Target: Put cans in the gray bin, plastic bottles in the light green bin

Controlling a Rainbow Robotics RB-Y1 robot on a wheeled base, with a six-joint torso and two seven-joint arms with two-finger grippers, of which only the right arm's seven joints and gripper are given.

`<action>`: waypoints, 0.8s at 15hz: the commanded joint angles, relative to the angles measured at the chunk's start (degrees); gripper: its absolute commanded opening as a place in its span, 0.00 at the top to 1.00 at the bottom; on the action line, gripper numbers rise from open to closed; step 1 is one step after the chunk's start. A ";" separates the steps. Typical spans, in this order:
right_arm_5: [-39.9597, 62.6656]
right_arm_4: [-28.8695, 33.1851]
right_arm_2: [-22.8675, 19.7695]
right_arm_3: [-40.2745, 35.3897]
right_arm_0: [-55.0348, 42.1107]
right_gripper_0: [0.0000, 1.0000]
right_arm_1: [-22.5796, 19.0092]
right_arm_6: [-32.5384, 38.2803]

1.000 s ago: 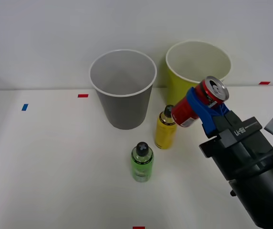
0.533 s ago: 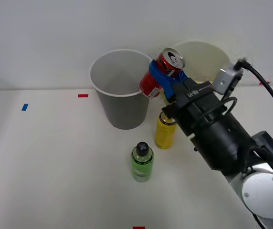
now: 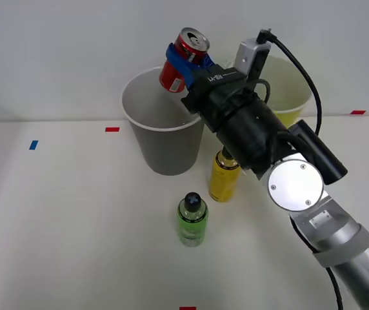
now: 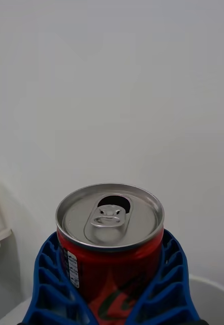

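Clamped around the red can (image 3: 180, 59) at mid-body: the right pincer (image 3: 183, 62), blue ribbed fingers (image 4: 48, 284) hugging both sides of the label. Held aloft over the far right part of the gray bin (image 3: 165, 135), above its white rim, tilted so the long axis leans toward the bin's mouth and the silver top faces up and to the right. Open pull-tab hole plain in the wrist view, can (image 4: 110, 244) seated deep between the fingers. Below and toward the robot's left from the can: the bin's opening, which looks like the relation that matters, since a release should drop it straight inside if centred a little further over the mouth; too near the rim risks a bounce off the edge. Standing upright on the worktop (image 3: 55, 219): the yellow bottle (image 3: 224, 175) just in front of the gray bin, the green bottle (image 3: 192, 219) nearer the robot. Light green bin (image 3: 293, 97) behind the arm, partly hidden.
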State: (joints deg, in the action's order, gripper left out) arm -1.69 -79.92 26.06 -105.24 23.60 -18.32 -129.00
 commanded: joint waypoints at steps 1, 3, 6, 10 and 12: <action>4.42 0.12 -2.06 3.99 3.56 1.00 3.02 -0.20; 6.53 0.82 -2.85 6.27 5.32 1.00 4.43 -0.72; 6.53 4.77 -2.85 9.00 6.28 1.00 5.57 -1.78; 6.62 8.99 -2.94 11.72 7.43 1.00 7.24 -1.87; 6.62 10.05 -2.94 11.81 7.43 1.00 7.68 -2.39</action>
State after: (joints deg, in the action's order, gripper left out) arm 4.92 -70.46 23.13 -93.53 31.01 -10.92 -131.10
